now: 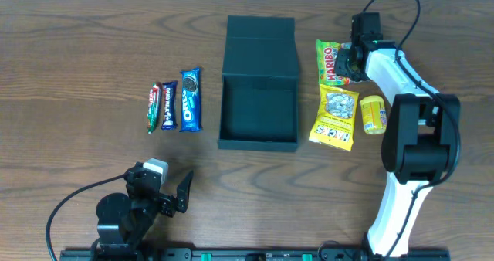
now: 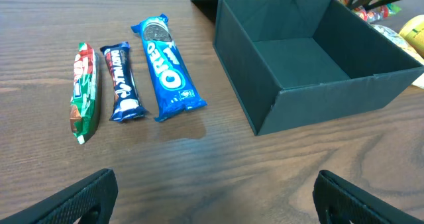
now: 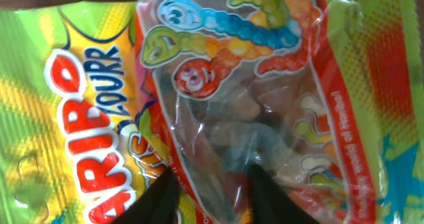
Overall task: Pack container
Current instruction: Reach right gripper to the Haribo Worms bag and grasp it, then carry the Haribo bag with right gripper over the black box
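The dark teal container (image 1: 258,144) stands open at the table's middle, its lid flap laid back and its inside empty; it also shows in the left wrist view (image 2: 331,105). My right gripper (image 1: 345,60) is down on the Haribo gummy bag (image 1: 329,62) just right of the container. In the right wrist view its fingers (image 3: 213,197) are narrowed on the clear, crinkled bag (image 3: 232,85), which fills the frame. My left gripper (image 1: 174,199) is open and empty near the front left edge, its fingers (image 2: 215,197) wide apart over bare wood.
Left of the container lie a blue Oreo pack (image 1: 191,99), a dark blue bar (image 1: 168,106) and a green-red bar (image 1: 154,108). Right of it lie a yellow nut packet (image 1: 335,118) and a small yellow pack (image 1: 373,113).
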